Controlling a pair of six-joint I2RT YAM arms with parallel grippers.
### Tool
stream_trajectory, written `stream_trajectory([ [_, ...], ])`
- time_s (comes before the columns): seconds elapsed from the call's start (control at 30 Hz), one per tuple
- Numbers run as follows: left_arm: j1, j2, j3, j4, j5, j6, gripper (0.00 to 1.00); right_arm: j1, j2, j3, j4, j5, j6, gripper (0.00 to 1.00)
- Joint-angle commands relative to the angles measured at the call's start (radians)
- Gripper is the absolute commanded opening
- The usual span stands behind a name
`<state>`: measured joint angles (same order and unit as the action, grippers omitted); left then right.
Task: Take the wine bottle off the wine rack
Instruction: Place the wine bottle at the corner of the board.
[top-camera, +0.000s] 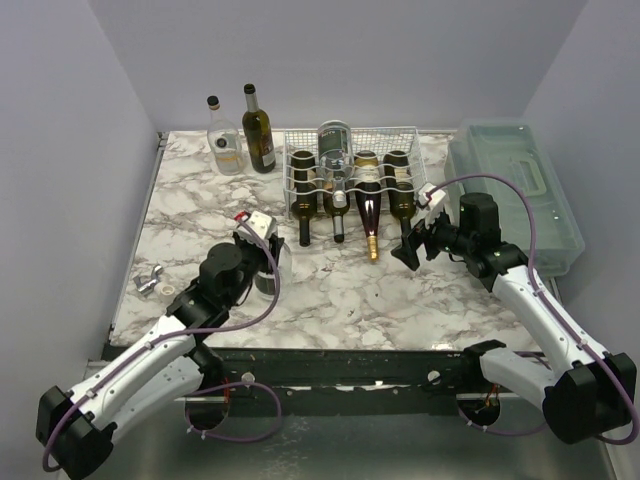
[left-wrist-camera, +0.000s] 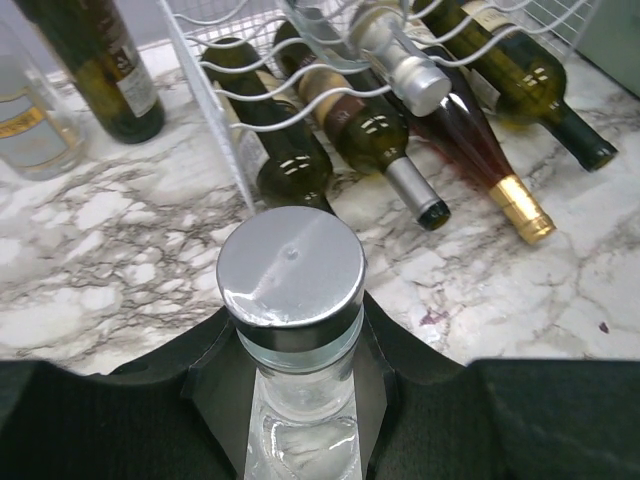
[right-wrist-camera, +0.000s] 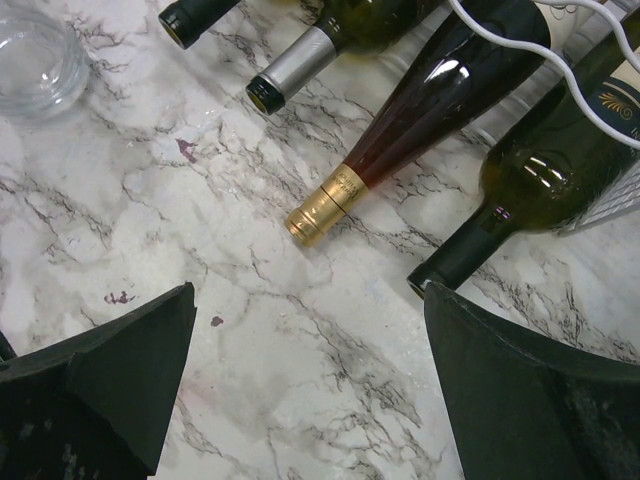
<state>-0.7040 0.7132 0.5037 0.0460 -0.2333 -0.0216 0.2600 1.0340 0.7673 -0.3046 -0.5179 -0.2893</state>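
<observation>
1. Left tool (left-wrist-camera: 300, 365) is closed narrowly on the neck of a clear glass bottle with a silver screw cap (left-wrist-camera: 290, 265), one dark pad on each side just under the cap.
2. That bottle stands upright near and left of the white wire-grid wine rack (top-camera: 375, 130), apart from it. Whether its base rests on the grey-veined marble desk (top-camera: 330, 300) or hangs just above it I cannot tell.
3. Judged from this, the removal looks mostly done: the held bottle is clear of the cradles. What seems left is to set it down firmly and let go.
4. The rack is at the far middle of the desk. It holds four bottles in its lower row, among them an amber bottle with a gold foil neck (top-camera: 370, 215), and another clear silver-capped bottle (top-camera: 333, 140) lies on top.
5. Left arm reaches forward from its near-left base, with the wrist beside the bottle's neck and looking down on the cap.
6. Right tool (top-camera: 413, 247) is spread fully wide and holds nothing. It hovers well above the desk, just near of the neck of the rightmost dark green bottle (top-camera: 402, 190), its arm bent in from the near right.
</observation>
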Motion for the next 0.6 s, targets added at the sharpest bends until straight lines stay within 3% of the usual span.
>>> stream_trajectory([
  [0.0,0.079,-0.041,0.101,0.121,-0.007,0.011,0.00,-0.006,0.004,-0.012,0.021,0.020,-0.015,0.99],
  [0.57,0.428,0.127,0.228,0.197,0.139,-0.060,0.00,-0.010,-0.007,-0.019,0.023,0.020,-0.028,0.99],
])
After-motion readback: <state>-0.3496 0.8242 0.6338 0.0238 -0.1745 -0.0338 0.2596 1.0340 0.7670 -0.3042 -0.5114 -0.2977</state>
